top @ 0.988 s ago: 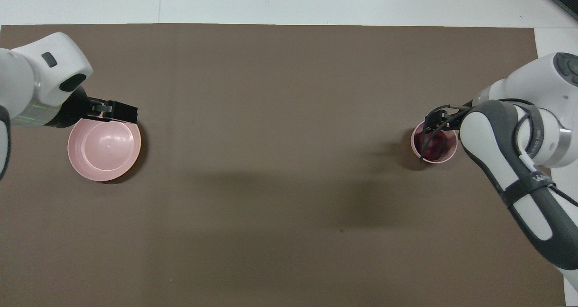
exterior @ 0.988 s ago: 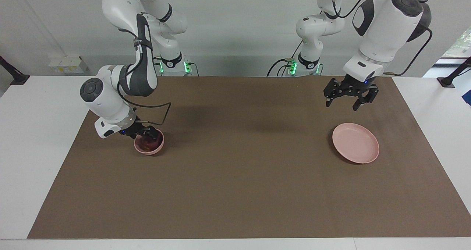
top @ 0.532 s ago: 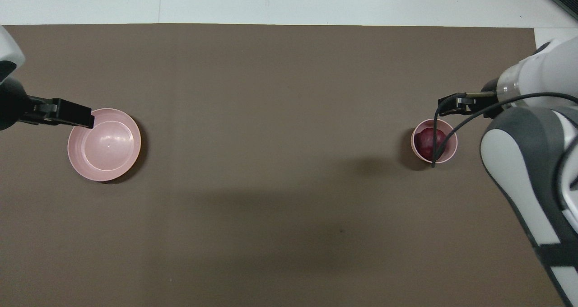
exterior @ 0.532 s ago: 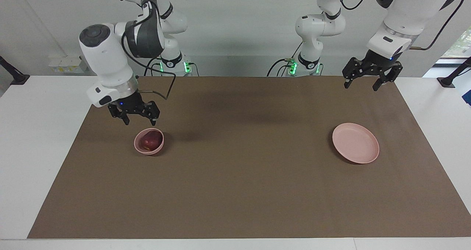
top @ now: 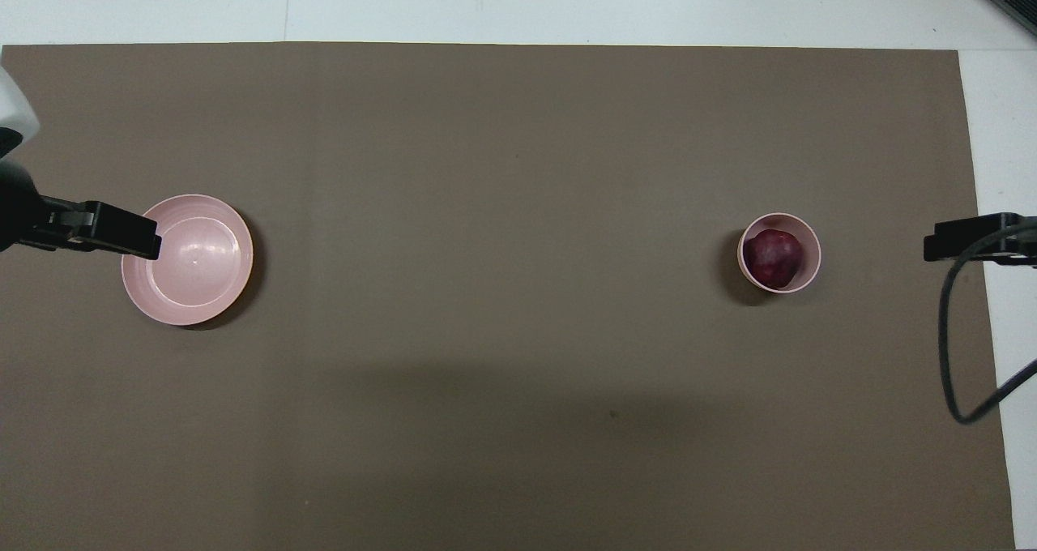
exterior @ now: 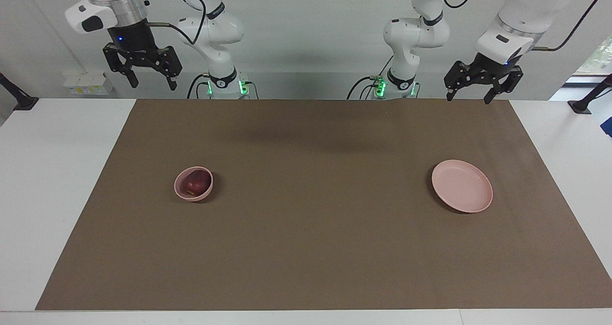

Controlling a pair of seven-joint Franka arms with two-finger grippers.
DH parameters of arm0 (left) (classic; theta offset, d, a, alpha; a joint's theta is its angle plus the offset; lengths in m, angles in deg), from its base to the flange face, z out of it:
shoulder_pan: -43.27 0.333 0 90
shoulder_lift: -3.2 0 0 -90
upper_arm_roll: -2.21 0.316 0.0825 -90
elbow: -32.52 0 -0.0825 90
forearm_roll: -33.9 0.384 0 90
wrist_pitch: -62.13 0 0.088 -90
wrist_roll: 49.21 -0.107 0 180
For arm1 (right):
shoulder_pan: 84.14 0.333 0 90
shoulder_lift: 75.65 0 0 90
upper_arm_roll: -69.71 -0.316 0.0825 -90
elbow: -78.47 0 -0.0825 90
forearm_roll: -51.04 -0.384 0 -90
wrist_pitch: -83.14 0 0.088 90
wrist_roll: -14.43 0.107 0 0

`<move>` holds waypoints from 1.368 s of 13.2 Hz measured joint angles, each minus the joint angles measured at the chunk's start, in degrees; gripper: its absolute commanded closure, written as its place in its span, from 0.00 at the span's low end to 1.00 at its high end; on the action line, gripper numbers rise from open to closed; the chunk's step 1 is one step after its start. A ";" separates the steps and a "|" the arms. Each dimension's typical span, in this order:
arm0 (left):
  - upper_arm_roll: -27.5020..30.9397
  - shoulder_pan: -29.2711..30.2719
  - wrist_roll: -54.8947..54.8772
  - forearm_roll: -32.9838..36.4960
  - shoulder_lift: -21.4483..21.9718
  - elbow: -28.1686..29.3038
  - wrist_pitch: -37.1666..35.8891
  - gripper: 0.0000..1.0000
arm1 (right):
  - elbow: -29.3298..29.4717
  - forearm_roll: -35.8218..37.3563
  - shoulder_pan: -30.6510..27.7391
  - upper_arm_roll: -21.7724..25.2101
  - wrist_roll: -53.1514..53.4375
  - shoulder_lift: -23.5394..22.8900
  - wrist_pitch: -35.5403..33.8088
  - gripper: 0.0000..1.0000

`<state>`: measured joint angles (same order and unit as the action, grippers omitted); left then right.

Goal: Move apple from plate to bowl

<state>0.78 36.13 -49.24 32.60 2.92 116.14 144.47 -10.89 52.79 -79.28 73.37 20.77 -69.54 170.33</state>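
The dark red apple (exterior: 195, 183) (top: 773, 258) lies inside the small pink bowl (exterior: 178, 189) (top: 815, 253), toward the right arm's end of the brown mat. The flat pink plate (exterior: 462, 186) (top: 194, 263) sits bare toward the left arm's end. My right gripper (exterior: 152, 85) (top: 960, 239) hangs open and holds nothing, high up over the mat, well clear of the bowl. My left gripper (exterior: 468, 99) (top: 113, 231) is open too, raised high over the mat, above and apart from the plate.
A brown mat (exterior: 315, 239) covers most of the white table (exterior: 52, 172). A black cable loop (top: 949, 356) from the right arm hangs over the mat's edge. Wall sockets (exterior: 88, 83) sit by the right arm's end.
The right gripper rose out of the bowl, leaving the apple in it, and went almost straight up. The left gripper lifted up and away from the plate.
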 measured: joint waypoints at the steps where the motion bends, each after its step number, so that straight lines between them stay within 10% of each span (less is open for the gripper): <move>1: 0.00 0.00 0.00 0.04 0.09 0.18 -0.02 0.00 | -0.09 0.00 0.00 0.00 0.00 -0.23 -0.08 0.00; 18: 1.08 0.09 -2.34 1.71 1.71 0.30 -0.05 0.00 | -0.69 0.00 -2.19 0.23 -3.20 -0.42 -2.80 0.00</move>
<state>1.86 36.22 -51.58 34.31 4.63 116.45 144.42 -11.58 52.79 -81.47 73.59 17.57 -69.96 167.53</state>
